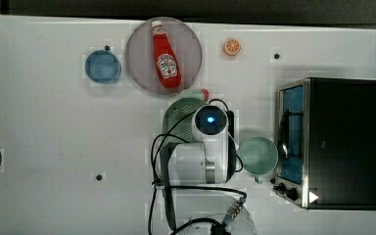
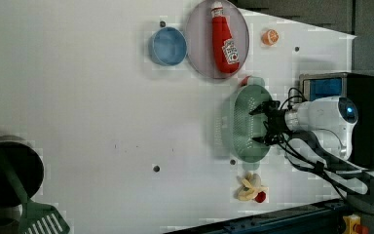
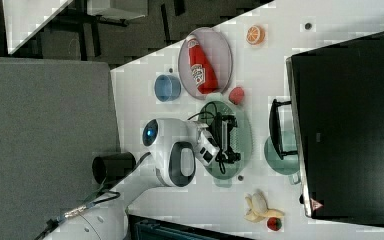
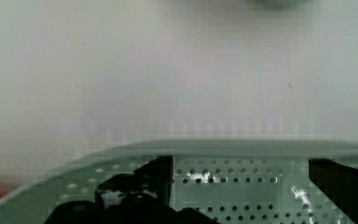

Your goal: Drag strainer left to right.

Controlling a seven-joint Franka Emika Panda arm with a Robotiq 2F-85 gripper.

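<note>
The strainer (image 2: 246,122) lies on the white table (image 2: 87,97), a pale green oval with small holes across its middle, and the arm's white body covers much of it in the top view (image 1: 180,111). In the left view it sits below the grey plate (image 2: 200,48) and just left of the black oven (image 2: 365,117). The gripper (image 2: 264,124) hangs over the strainer's bowl with its two dark fingers (image 2: 260,109) spread wide apart, and nothing is held between them; the wrist view shows the perforated floor (image 4: 240,186) between the two fingers (image 4: 156,175). In the right view the gripper (image 3: 228,140) is again above the strainer (image 3: 245,135). A ketchup bottle (image 1: 165,55) lies on the plate (image 1: 139,54). In the top view a blue bowl (image 1: 102,66) stands just left of the plate, and an orange slice (image 1: 232,47) lies to the plate's right. A small red thing (image 3: 236,95) sits beside the strainer's end near the plate. A mint-green cup (image 1: 258,155) stands between the arm and the oven (image 1: 342,142). A banana (image 2: 250,187) with a red berry (image 2: 260,197) lies below the strainer in the left view.
</note>
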